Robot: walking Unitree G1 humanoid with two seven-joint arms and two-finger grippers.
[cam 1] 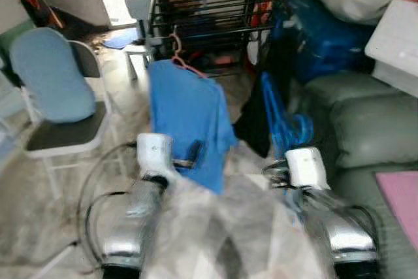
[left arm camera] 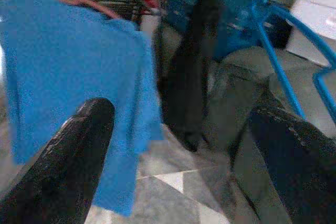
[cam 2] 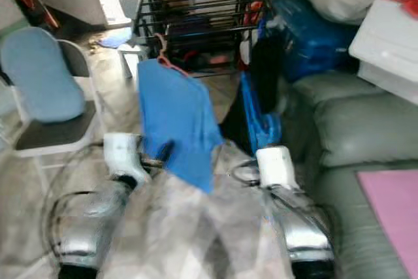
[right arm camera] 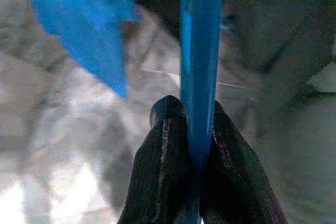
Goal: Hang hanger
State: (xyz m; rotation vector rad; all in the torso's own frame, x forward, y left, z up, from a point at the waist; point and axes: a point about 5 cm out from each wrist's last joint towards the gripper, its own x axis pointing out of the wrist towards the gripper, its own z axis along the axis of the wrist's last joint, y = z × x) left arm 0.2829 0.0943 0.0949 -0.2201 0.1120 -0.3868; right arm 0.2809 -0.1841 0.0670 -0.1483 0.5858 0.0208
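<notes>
1. 2 silver arms are showing in the head views, the left arm (cam 1: pixel 134 227) and the right arm (cam 1: pixel 343 233), each with a glossy metallic shell that is catching the light.
2. a white boxy wrist housing is sitting at the end of each arm, the left housing (cam 1: pixel 154 151) and the right housing (cam 1: pixel 305 166).
3. black cables are looping beside the left arm (cam 1: pixel 91 207), and more black cables are curling near the right housing (cam 1: pixel 275 173).
4. the left gripper (left arm camera: pixel 178 156) is showing 2 long black fingers (left arm camera: pixel 63 166) with a matte, slightly grainy surface and rounded tips.
5. the right gripper (right arm camera: pixel 199 114) is showing 2 black fingers (right arm camera: pixel 163 161) with the same rough texture, tapering toward their tips.
</notes>
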